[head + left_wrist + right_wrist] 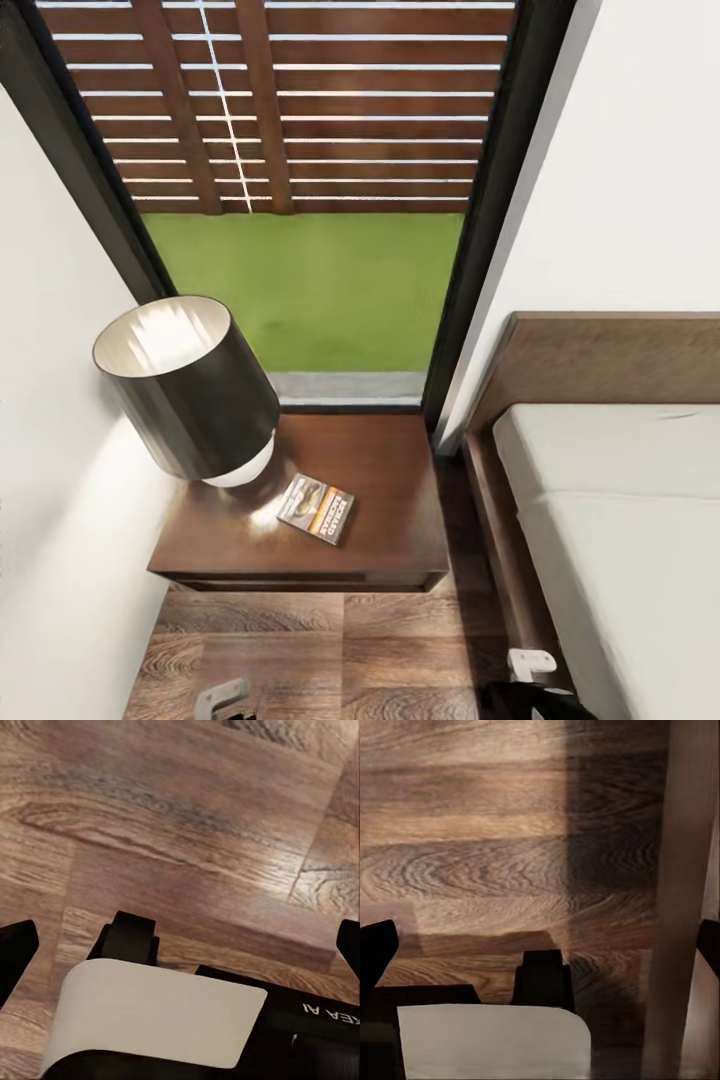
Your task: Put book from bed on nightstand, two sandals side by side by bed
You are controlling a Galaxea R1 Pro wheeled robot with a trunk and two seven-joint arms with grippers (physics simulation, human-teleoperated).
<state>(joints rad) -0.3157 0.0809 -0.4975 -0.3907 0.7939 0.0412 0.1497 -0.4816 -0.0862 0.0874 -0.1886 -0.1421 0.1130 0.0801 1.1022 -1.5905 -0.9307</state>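
On the dark brown nightstand (390,480) beside a black-shaded lamp (190,390) lies the small dark book (316,509), orange-banded, while both wrist views show each gripper's fingers spread wide over plank floor (187,832).

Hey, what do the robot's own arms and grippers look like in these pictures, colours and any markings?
Both wrist views show black bodywork capped by a white rounded panel: left gripper, right gripper. Black finger tips sit at each picture's edges. The left carries white lettering, partly cut off. In the head view, small white-grey and black arm parts show low down.

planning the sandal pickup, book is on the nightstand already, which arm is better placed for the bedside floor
Right, tentatively. The right gripper hangs low against the bed frame, over the floor there; the left gripper sits farther off, before the nightstand. The book needs nothing more.
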